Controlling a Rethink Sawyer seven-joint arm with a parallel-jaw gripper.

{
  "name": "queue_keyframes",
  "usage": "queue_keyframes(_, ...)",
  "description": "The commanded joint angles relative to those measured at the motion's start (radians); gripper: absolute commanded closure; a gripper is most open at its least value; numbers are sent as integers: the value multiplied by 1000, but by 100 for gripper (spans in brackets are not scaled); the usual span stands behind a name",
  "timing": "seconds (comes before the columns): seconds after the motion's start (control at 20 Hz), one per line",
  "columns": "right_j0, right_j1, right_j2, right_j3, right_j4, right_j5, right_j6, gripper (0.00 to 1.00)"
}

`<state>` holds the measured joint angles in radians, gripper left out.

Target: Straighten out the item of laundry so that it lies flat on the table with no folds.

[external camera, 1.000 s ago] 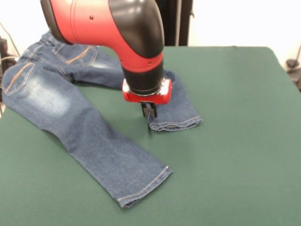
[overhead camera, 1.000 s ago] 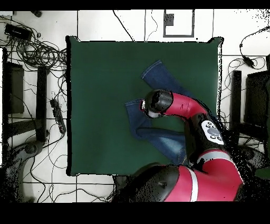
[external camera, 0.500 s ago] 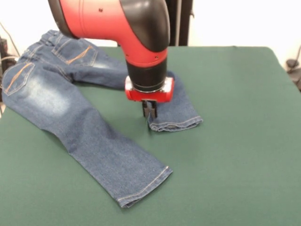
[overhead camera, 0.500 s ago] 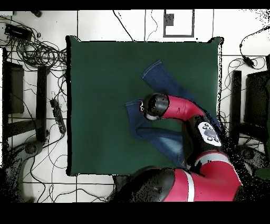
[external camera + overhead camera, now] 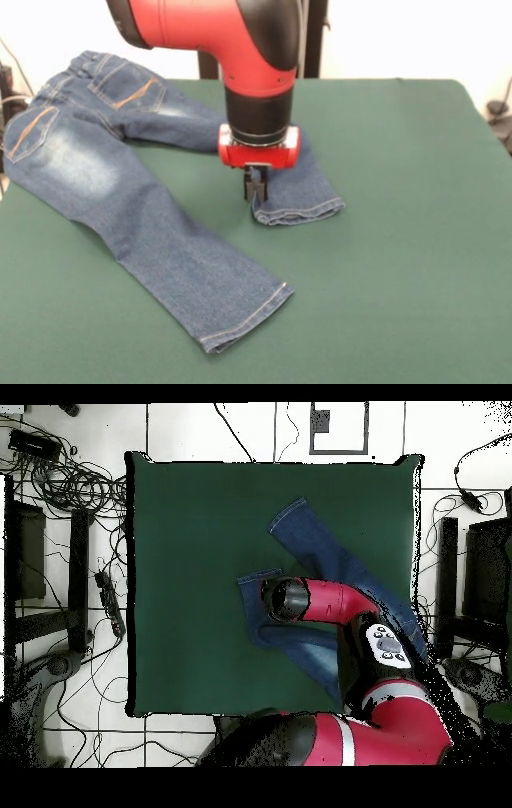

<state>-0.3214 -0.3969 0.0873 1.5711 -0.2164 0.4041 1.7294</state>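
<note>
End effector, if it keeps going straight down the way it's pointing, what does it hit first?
Most likely the jeans: the end effector points straight down over the near corner of the shorter leg's cuff, by its edge. Depth is unclear, so it could land on the table instead.

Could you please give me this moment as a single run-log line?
phase: straightening | gripper: low over hem corner of shorter leg, fingers close together | jeans: legs spread in a V, one leg shortened | table: green

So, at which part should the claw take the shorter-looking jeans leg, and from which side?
Probably at the hem corner of the bent leg, coming straight down from above. The jeans lie on the table, and the claw hangs at that cuff's edge, where the cloth offers a free border to pinch.
</note>
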Motion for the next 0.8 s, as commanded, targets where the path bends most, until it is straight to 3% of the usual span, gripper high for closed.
queue_keyframes(0.05,36,88,69,21,-22,-385,220,100)
queue_keyframes(0.2,78,53,21,24,-10,-495,253,100)
queue_keyframes(0.8,116,30,-14,-1,98,-608,265,100)
